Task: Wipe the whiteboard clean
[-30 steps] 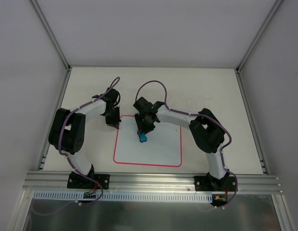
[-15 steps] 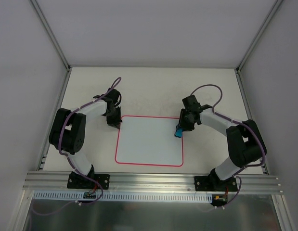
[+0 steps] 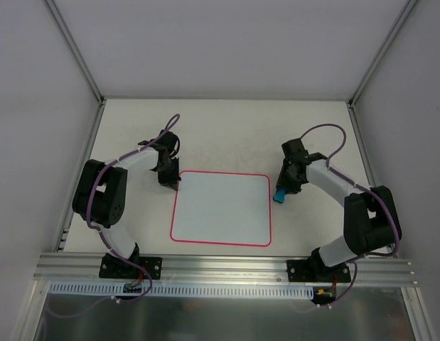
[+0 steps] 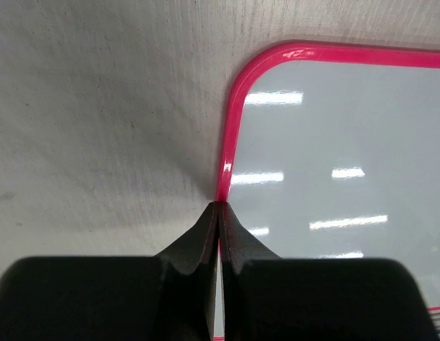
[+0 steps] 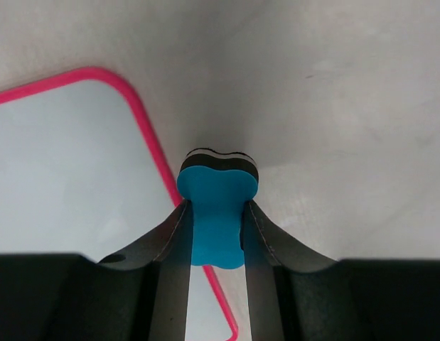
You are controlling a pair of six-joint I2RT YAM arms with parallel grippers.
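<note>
The whiteboard (image 3: pixel 220 208) lies flat on the table, white with a red-pink border and no marks visible. My left gripper (image 3: pixel 169 182) is shut, its tips pressed at the board's left edge near the far left corner (image 4: pixel 227 170). My right gripper (image 3: pixel 281 193) is shut on the blue eraser (image 3: pixel 280 195), just off the board's right edge. In the right wrist view the eraser (image 5: pixel 217 206) sits between the fingers, its dark felt face toward the table, with the board (image 5: pixel 63 163) to its left.
The pale table (image 3: pixel 227 128) is enclosed by white walls with metal posts at the back corners. An aluminium rail (image 3: pixel 220 266) runs along the near edge by the arm bases.
My right gripper has carried the blue eraser from the board's upper left area across to the right, past the right edge onto the table. The left gripper has stayed put.
</note>
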